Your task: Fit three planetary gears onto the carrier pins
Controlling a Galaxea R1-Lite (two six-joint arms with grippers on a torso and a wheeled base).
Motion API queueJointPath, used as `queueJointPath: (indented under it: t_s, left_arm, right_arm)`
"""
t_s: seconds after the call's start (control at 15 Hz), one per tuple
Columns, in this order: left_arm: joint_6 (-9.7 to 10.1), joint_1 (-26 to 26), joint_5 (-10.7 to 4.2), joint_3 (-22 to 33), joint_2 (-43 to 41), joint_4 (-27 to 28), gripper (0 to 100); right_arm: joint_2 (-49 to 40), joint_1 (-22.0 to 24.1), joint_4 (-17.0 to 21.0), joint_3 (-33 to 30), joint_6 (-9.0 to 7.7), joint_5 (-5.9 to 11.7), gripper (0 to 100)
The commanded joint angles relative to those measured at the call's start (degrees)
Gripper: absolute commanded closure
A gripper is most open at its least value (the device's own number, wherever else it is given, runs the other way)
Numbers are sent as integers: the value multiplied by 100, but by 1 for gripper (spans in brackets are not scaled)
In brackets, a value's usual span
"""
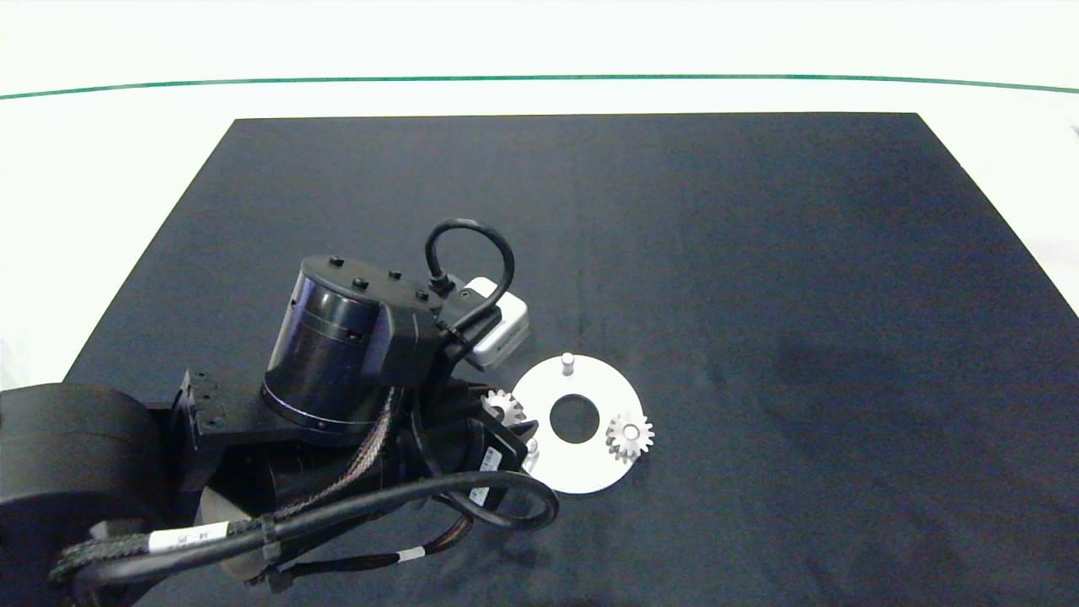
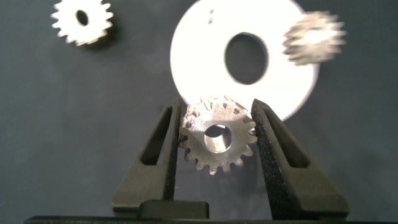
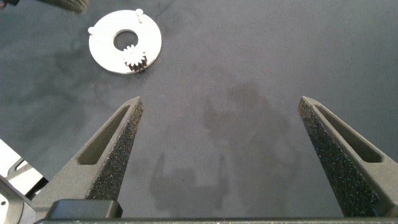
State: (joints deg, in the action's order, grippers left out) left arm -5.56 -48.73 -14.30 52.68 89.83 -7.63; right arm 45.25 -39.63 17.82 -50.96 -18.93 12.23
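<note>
1. My left gripper (image 2: pixel 217 134) is clamped on one gear (image 2: pixel 217 138), a finger (image 2: pixel 163 155) pressing each side of its teeth, its bore facing the wrist camera.
2. In the head view that left gripper (image 1: pixel 506 421) sits at the left edge of the disc (image 1: pixel 582 468), and the held gear (image 1: pixel 503 407) shows just at the rim there.
3. The disc (image 2: pixel 205 68) lies flat on the black mat (image 1: pixel 759 253), with its big hole open in the middle.
4. A second gear (image 1: pixel 630 436) is seated on the disc's right side; in the left wrist view that gear (image 2: pixel 313 38) is blurred.
5. A bare pin (image 1: pixel 567 362) stands upright at the disc's far edge.
6. Another pin (image 1: pixel 531 447) shows just beside my left fingers at the disc's near-left rim, partly hidden.
7. A third gear (image 2: pixel 82 22) lies loose on the mat, apart from the disc; only the left wrist view shows it.
8. My right gripper (image 3: pixel 221 155) hangs over bare mat with its fingers spread wide and nothing between them, well apart from the disc (image 3: pixel 102 46).
9. From there I see the seated gear (image 3: pixel 134 59) on the disc.
</note>
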Motion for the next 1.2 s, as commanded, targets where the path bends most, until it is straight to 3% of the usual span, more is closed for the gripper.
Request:
queueJointPath:
  t_s: [0.07,0.33,0.67,1.2]
  left_arm:
    - [11,-357,-11,15,113,-37,84]
    - [-15,-418,-20,252,403,-19,84]
    - [-218,-295,-91,331,650,-19,84]
    - [-332,-199,-91,234,641,7,84]
  right_arm:
    - [-8,-1,11,7,-14,8,0]
    - [-60,-1,11,7,-111,17,0]
    - [-52,-1,11,7,-111,17,0]
    - [-34,-1,11,42,-111,17,0]
